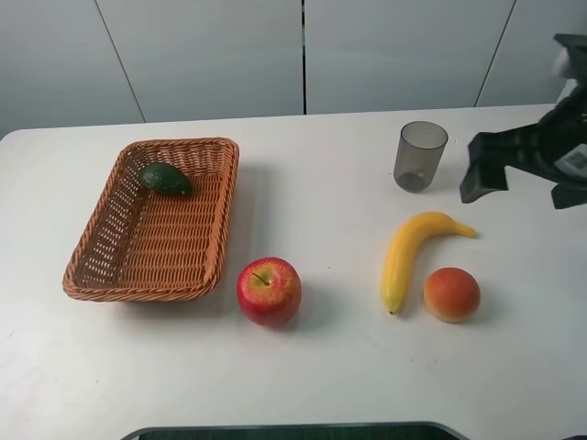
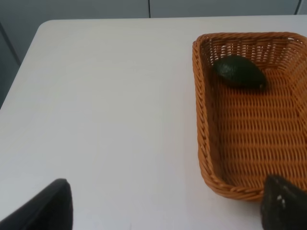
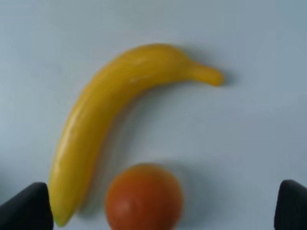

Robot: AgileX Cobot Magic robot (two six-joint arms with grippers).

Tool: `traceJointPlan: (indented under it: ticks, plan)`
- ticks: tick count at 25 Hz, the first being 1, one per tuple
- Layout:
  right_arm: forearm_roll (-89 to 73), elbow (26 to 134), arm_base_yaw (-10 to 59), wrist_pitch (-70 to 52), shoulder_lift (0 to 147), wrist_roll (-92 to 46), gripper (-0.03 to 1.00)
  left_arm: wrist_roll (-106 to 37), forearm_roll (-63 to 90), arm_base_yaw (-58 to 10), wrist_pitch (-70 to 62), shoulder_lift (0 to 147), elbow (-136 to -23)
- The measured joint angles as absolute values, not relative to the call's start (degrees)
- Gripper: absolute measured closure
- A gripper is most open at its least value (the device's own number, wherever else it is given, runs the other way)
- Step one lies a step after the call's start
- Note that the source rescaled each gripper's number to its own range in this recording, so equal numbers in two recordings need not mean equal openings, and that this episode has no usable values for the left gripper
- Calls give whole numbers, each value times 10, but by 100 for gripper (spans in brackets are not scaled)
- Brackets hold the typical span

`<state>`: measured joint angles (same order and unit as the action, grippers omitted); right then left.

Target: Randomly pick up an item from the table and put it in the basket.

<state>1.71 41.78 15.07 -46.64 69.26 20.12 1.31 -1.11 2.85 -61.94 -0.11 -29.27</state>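
The half avocado [image 1: 166, 179] lies dark skin up in the far corner of the wicker basket [image 1: 204, 261], which stands on the left of the white table [image 1: 321, 367]. The left wrist view shows the avocado [image 2: 239, 71] in the basket [image 2: 204, 124]. My left gripper [image 2: 168, 211] is open and empty, hovering over the table at the basket's near end; it is out of the exterior view. My right gripper [image 1: 521, 183] is open and empty at the right edge, above the table near the banana. In the right wrist view, my right gripper [image 3: 160, 211] has its fingers wide apart.
A red apple [image 1: 269, 291] sits to the right of the basket. A banana [image 1: 410, 255] and a round orange fruit [image 1: 451, 294] lie on the right, both under the right wrist camera. A grey translucent cup [image 1: 420, 156] stands behind the banana.
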Motion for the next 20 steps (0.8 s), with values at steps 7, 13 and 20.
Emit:
traceJointPlan:
  ticks: [7,13,20]
  plan:
    - [7,354,82,-480,505,115,-3,13,-11,28,-619,-1,-293]
    - [22,339,69,-520,331,98,-3,13,-11,28,-619,-1,-293]
    - [51,339,69,-569,141,97,-3,13,-11,28,-619,-1,-293]
